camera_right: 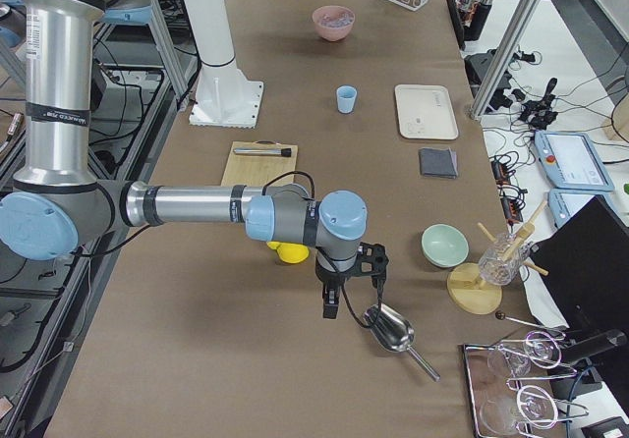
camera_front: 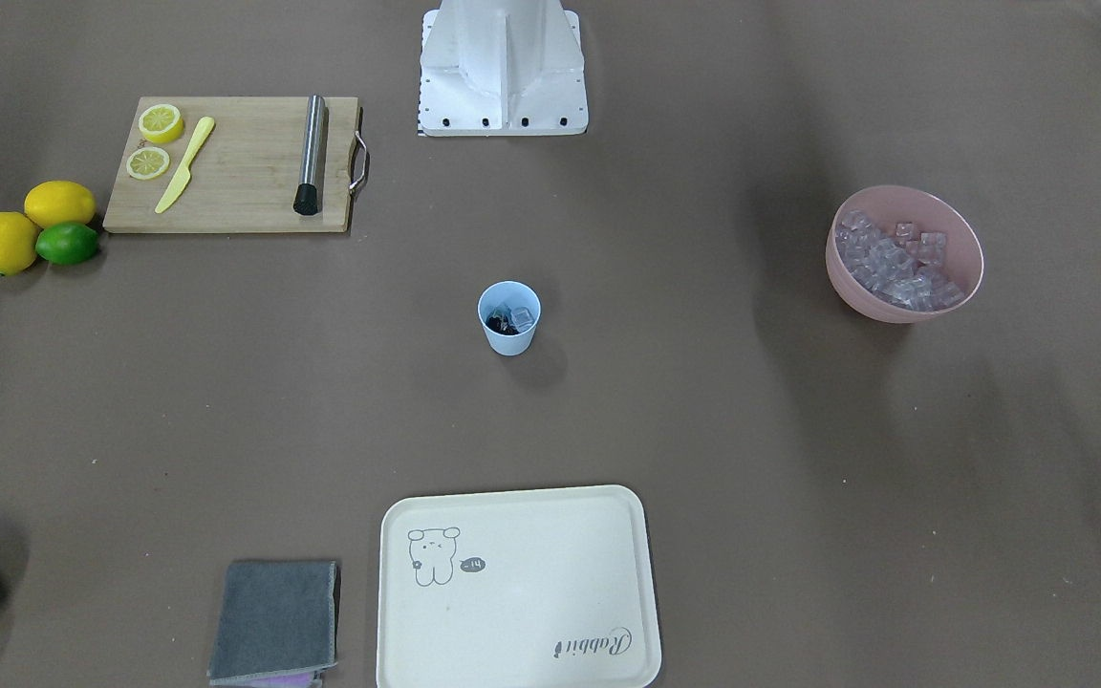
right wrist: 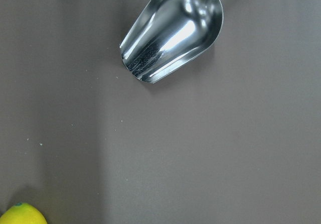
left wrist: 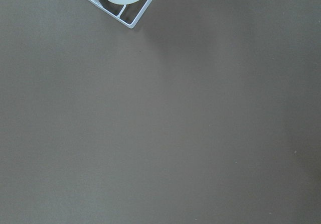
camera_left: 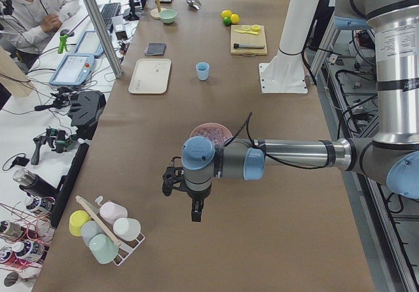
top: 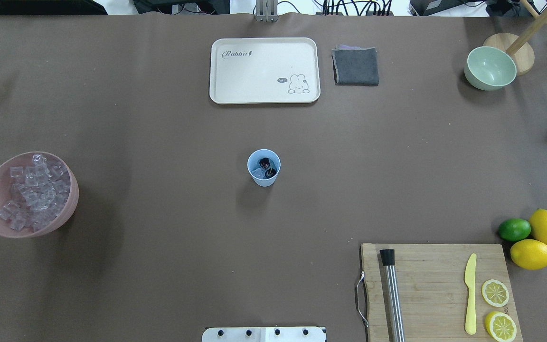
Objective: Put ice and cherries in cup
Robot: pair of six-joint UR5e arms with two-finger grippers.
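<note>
The light blue cup (camera_front: 509, 334) stands at the table's middle and also shows in the overhead view (top: 256, 178). Inside it lie the dark cherries (top: 266, 165) and a clear ice cube (camera_front: 522, 316). Many more ice cubes (top: 31, 192) fill the pink bowl (camera_front: 895, 308). My left gripper (camera_left: 195, 212) hangs over bare table between the pink bowl and a cup rack, far from the cup. My right gripper (camera_right: 331, 305) hangs over the table's other end beside a metal scoop (right wrist: 173, 30). Both show only in the side views, and both are open.
A cream tray (top: 264, 97) and a grey cloth (top: 355, 66) lie beyond the cup. A cutting board (top: 435, 266) carries a steel rod, a yellow knife and lemon halves. Two lemons and a lime (top: 514, 229) lie beside it. A pale green bowl (top: 490, 68) stands far right.
</note>
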